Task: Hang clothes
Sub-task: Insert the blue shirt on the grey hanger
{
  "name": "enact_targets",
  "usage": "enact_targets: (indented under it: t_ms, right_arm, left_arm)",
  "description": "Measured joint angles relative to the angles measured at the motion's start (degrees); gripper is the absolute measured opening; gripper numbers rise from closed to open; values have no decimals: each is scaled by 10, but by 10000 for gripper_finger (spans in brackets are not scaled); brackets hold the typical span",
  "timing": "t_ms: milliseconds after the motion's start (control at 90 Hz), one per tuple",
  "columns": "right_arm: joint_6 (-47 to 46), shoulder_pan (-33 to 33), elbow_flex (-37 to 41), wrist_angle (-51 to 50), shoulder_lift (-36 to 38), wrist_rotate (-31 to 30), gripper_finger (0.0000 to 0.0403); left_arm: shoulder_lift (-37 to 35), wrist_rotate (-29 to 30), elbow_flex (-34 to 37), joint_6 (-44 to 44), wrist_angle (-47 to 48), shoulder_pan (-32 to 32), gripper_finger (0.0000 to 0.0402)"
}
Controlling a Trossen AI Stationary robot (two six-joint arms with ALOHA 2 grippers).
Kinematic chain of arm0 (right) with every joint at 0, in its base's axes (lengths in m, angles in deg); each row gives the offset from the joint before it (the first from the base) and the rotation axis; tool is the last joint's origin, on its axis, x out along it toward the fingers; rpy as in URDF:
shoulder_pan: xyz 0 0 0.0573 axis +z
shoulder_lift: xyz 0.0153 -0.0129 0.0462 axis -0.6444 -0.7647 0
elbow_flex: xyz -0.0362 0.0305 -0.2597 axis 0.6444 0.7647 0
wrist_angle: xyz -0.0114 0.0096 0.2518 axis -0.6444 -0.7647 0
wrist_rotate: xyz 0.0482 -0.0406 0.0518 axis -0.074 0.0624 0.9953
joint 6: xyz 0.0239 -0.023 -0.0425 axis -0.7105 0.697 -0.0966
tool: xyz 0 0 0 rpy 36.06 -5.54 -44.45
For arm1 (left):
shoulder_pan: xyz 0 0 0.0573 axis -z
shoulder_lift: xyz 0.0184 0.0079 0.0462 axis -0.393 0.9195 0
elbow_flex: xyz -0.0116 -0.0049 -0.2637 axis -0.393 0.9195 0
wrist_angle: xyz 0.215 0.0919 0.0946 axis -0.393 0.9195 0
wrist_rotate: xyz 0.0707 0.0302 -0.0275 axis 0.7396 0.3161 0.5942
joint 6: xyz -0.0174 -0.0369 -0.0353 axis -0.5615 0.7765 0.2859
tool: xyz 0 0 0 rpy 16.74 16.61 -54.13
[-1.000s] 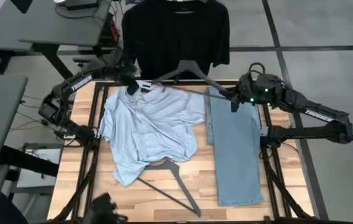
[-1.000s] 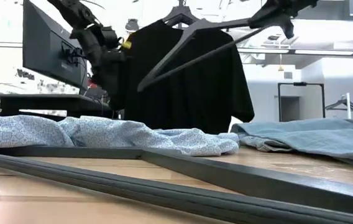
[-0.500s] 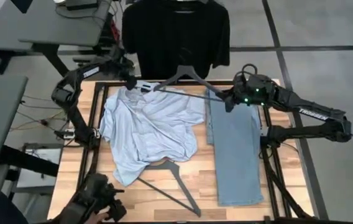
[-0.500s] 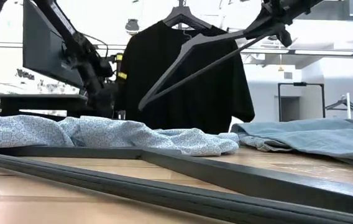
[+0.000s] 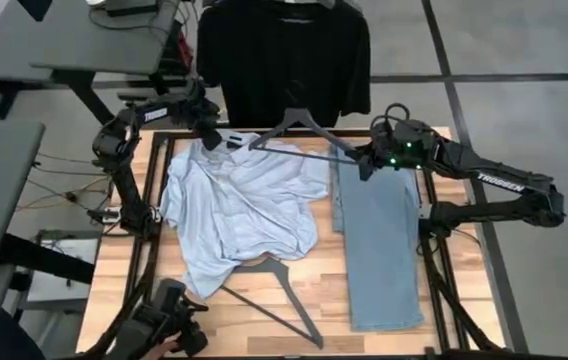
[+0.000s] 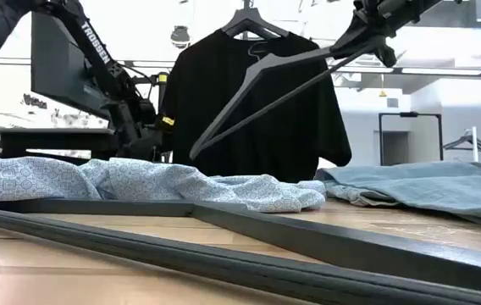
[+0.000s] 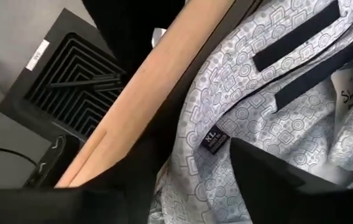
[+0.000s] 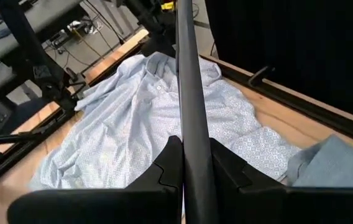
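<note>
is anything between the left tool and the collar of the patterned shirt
Nothing visible. The left tool hangs open just over the pale shirt collar, fingers astride it in the left wrist view. The hanger in the right tool sits off to the side.

We see the left gripper (image 5: pixel 211 135) now lower at the shirt (image 5: pixel 244 205) collar, its elbow drawn back; the right gripper (image 5: pixel 366 160) still holds its hanger (image 5: pixel 299 125) near the black t-shirt (image 5: pixel 282 55).

A raised hanger (image 5: pixel 299 135) sits off to the side of the shirt (image 5: pixel 239 205) collar.
</note>
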Motion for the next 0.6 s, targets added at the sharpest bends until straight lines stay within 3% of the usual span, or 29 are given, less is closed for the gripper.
enact_targets:
  t_ms: [89, 144, 267, 600]
  right_arm:
    - [14, 0, 0, 0, 0, 5, 29]
    - [17, 0, 0, 0, 0, 21, 29]
    - [38, 2, 0, 2, 3, 58, 29]
    - [150, -1, 0, 63, -3, 72, 29]
  left_arm:
    - [0, -2, 0, 3, 7, 8, 41]
    - [-1, -5, 1, 18, 20, 12, 15]
    - [-32, -9, -16, 50, 83, 28, 2]
    - [-192, -31, -107, 153, 216, 106, 0]
